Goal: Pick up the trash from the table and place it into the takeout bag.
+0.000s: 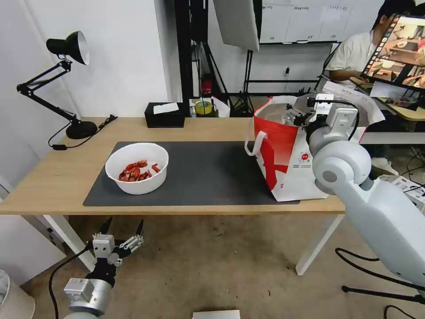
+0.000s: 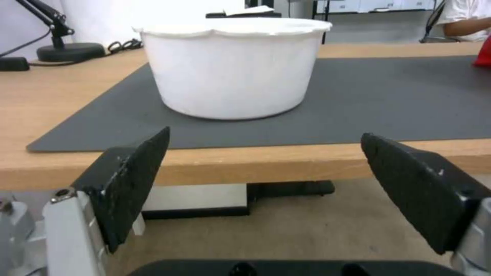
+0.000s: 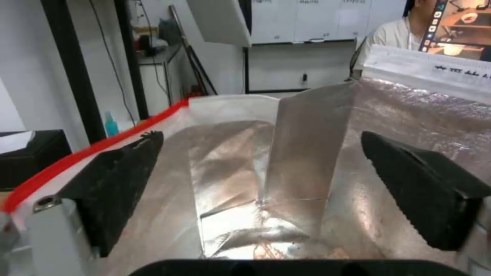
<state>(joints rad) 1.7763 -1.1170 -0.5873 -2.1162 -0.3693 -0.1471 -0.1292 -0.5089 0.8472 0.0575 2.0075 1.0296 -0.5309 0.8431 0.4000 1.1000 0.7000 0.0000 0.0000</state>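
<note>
The right gripper (image 1: 297, 116) reached over the open mouth of the takeout bag (image 1: 283, 155), fingers spread and holding nothing, the foil lining (image 3: 307, 153) below it. The left gripper (image 1: 123, 230) hung in front of the table (image 1: 53, 177), slightly above the height of its top, fingers apart and empty, aimed at the white bowl (image 1: 137, 170) at 12 o'clock. The bowl of red shells (image 1: 136, 172) sat on the grey mat (image 1: 208, 173), well apart from the bag at 3 o'clock. A black tissue box (image 1: 164, 115) and a desk lamp (image 1: 66, 79) stood at the far side.
</note>
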